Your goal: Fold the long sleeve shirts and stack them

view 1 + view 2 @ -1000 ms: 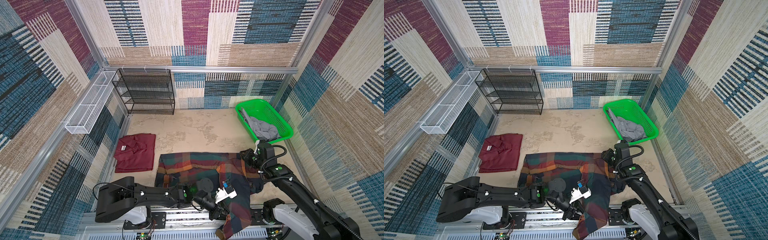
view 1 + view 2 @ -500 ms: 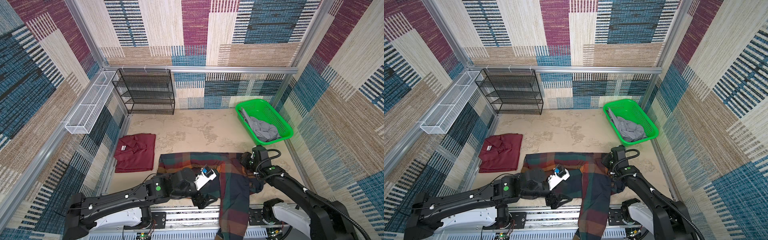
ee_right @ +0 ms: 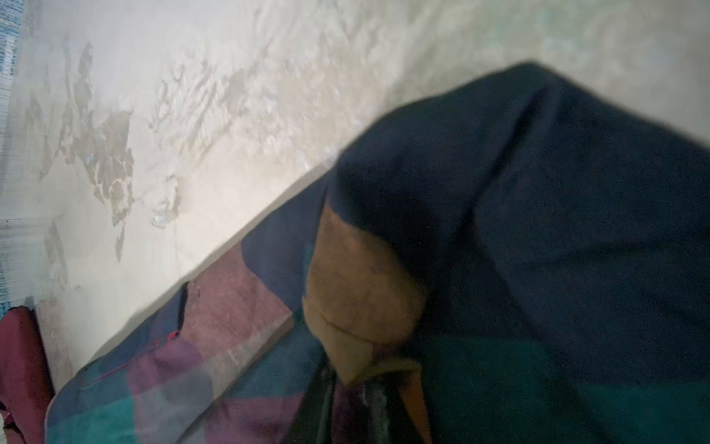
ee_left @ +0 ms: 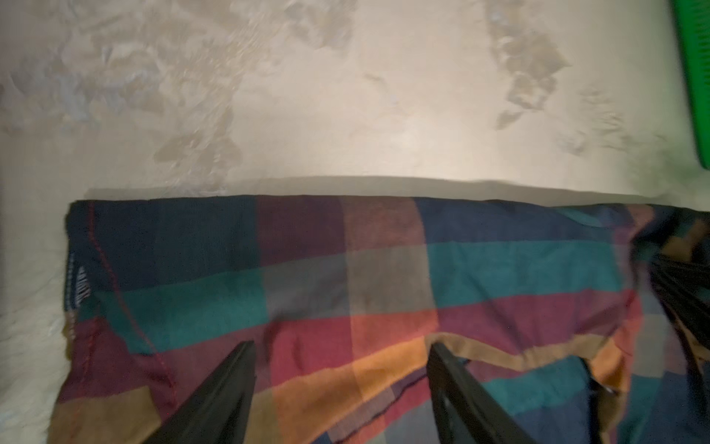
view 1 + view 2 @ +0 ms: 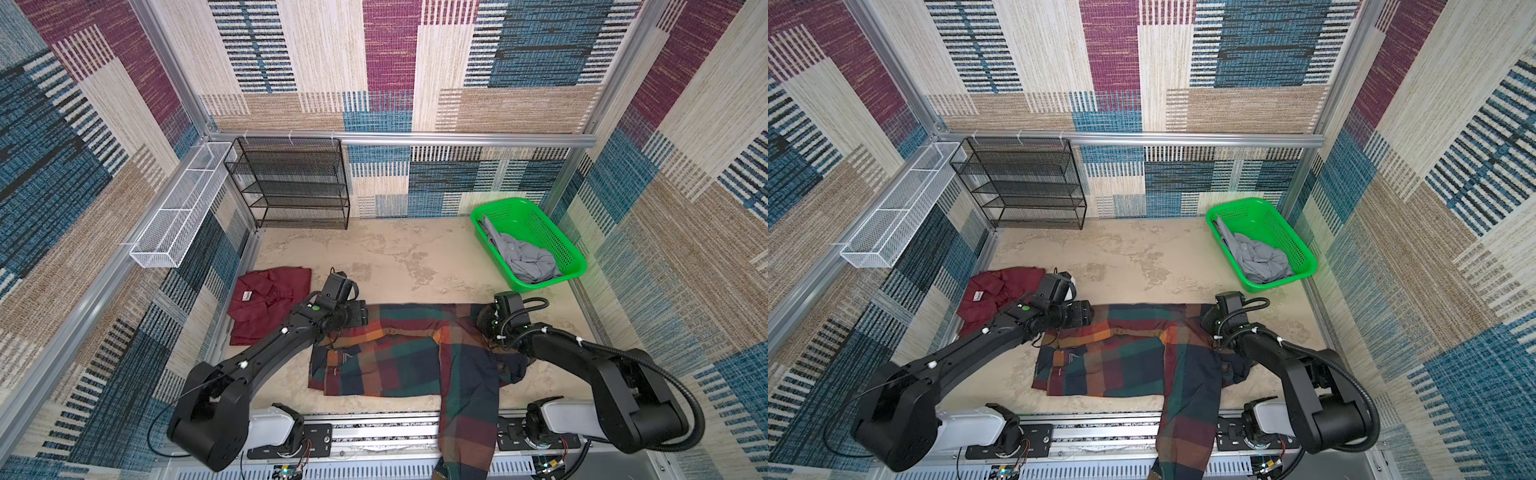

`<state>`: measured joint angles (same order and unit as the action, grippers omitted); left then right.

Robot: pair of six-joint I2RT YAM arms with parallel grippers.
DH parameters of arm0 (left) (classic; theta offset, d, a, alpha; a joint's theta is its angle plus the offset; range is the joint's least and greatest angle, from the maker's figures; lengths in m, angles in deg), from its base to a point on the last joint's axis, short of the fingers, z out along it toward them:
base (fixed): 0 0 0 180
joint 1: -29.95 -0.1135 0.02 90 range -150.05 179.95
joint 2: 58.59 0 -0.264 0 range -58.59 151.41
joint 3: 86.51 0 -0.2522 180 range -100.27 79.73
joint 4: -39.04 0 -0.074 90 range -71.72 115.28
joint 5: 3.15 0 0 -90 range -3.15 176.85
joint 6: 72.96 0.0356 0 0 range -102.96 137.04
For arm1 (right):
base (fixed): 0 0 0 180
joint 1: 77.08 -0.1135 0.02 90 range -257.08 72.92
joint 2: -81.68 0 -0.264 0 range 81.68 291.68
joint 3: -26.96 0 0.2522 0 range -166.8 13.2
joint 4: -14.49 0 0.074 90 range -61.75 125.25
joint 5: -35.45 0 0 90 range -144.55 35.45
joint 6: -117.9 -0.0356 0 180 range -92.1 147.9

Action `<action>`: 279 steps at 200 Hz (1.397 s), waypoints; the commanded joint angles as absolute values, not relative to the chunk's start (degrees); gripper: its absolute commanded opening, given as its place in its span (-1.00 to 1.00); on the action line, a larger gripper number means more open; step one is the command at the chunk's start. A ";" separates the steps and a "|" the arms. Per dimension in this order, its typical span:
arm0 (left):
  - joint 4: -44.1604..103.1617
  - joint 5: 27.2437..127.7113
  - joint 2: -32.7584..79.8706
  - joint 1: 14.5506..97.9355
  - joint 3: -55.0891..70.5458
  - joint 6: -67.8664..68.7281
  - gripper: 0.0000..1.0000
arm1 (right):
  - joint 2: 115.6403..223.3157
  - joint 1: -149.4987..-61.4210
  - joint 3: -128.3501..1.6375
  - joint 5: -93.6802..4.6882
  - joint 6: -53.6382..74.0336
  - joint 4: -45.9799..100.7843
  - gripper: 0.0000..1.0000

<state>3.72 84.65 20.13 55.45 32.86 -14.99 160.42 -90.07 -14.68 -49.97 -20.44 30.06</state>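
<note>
step in hand, as judged: folding the plaid shirt. one sleeve hangs over the near edge of the table; the body lies flat on the near half. at its far left corner the left gripper hovers, fingers apart, nothing between them. at the far right corner raised cloth covers the right gripper; whether its fingers are closed on it cannot be told. the maroon shirt lies just left of the plaid shirt. the grey shirt lies crumpled in the green basket, far right. next move: pinch the far left corner, then drag the shirt away from the near edge, farther onto the table.
</note>
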 commanded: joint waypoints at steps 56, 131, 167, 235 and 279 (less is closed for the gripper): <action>7.15 77.17 43.16 43.33 20.48 -17.46 0.19 | 179.45 -89.17 -28.67 -51.40 -15.89 23.62 -0.67; 0.50 78.99 56.69 38.94 -0.79 -8.69 0.17 | 187.87 -86.53 -40.53 -49.46 -14.71 23.57 -0.32; -4.53 77.89 54.54 38.61 -7.54 -4.81 0.21 | 181.40 -87.11 -41.92 -45.60 -13.25 26.58 0.39; -4.68 73.90 31.49 38.62 3.03 -8.75 0.77 | 152.78 -90.12 -33.16 -53.22 -13.56 46.86 1.00; -6.77 70.10 17.55 38.68 13.19 -9.92 0.90 | 134.72 -93.52 -21.93 -51.14 -19.84 61.53 0.98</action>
<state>-4.78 72.89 23.30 38.69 9.03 -8.55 141.27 -92.23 -25.22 -51.76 -15.24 50.60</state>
